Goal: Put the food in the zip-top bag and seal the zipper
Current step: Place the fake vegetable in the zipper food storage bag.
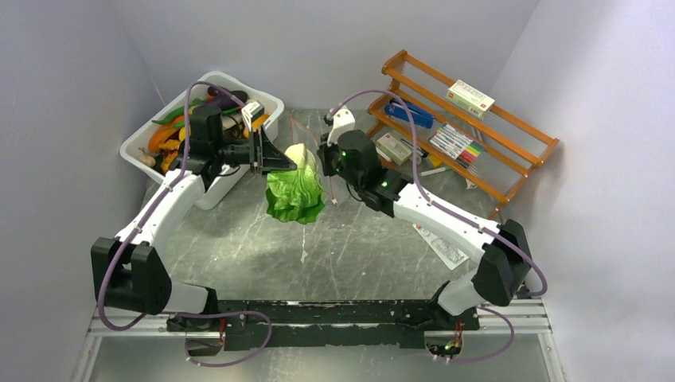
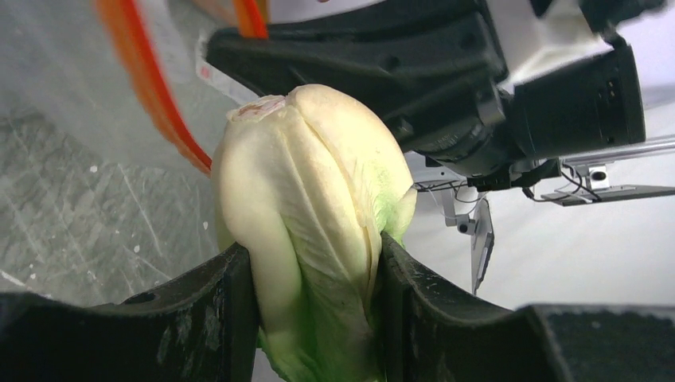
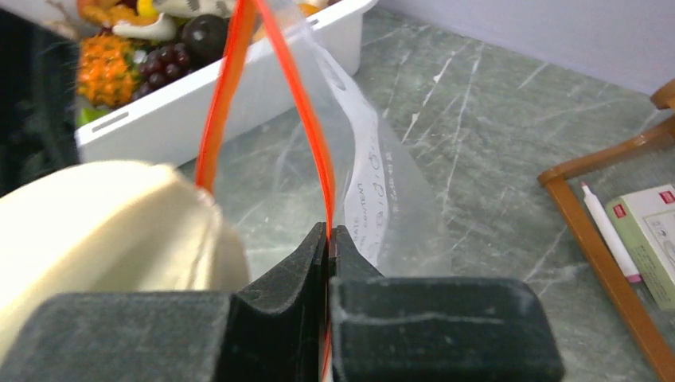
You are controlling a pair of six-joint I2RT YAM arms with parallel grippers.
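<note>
My left gripper (image 1: 280,161) is shut on the pale stem end of the leafy green lettuce (image 1: 295,193) and holds it above the table; in the left wrist view the lettuce (image 2: 310,175) sits between the jaws of that gripper (image 2: 318,259). My right gripper (image 1: 326,167) is just right of it. In the right wrist view this gripper (image 3: 329,232) is shut on the orange-red zipper (image 3: 306,119) of the clear zip-top bag (image 3: 378,187), whose mouth gapes open upward. The lettuce (image 3: 103,231) is beside that mouth. The zipper also shows in the left wrist view (image 2: 151,87).
A white bin (image 1: 267,99) at the back left holds more toy food (image 1: 169,134); it also shows in the right wrist view (image 3: 239,99). An orange-brown wooden rack (image 1: 509,167) with boxes and pens stands at the back right. A white printed leaflet (image 1: 442,243) lies under the right arm.
</note>
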